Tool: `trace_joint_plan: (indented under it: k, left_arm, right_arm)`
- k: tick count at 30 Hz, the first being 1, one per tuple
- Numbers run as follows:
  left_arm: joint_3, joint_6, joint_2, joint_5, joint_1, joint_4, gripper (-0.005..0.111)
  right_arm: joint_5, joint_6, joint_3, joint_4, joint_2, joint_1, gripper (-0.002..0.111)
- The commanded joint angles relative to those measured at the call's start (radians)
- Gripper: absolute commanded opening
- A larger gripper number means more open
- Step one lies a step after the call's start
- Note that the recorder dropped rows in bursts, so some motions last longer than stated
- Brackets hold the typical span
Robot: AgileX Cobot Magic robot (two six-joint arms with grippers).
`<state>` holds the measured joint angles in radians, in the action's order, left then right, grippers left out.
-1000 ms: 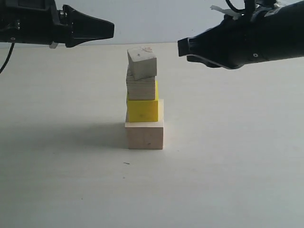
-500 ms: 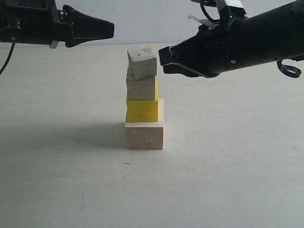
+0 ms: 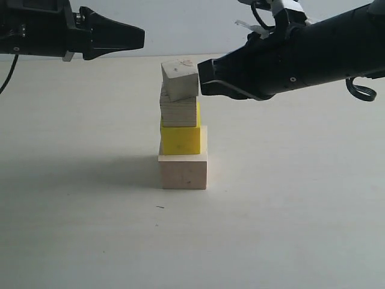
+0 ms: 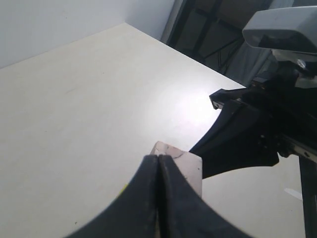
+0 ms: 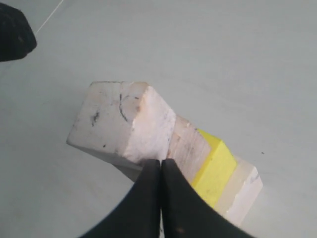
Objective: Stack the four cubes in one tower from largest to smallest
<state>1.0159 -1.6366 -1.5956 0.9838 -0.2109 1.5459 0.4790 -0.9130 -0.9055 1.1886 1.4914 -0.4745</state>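
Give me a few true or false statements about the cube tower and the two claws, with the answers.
1. The yellow cube rests on the big cube. True.
2. The top cube sits square on the one below. False: it sits askew, twisted and tilted, on the plywood cube.
3. The left claw holds a cube. False: the left claw is shut on nothing, apart from the tower.
4. The right claw is shut, its tip beside the top cube. True.
5. One cube lies apart from the tower. False: all four are stacked.
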Motion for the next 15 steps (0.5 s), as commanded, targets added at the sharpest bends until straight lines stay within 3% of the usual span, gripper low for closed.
trace_joint_plan:
  k: [1,15]
  left_arm:
    - [-0.004,0.009,0.008,0.003,0.002,0.005,0.000]
    - [-0.004,0.009,0.008,0.003,0.002,0.005,0.000]
  right_arm:
    - [0.018,-0.040,-0.008,0.034,0.000,0.004,0.000]
    - [0.052,-0.037,-0.008,0.034,0.000,0.004,0.000]
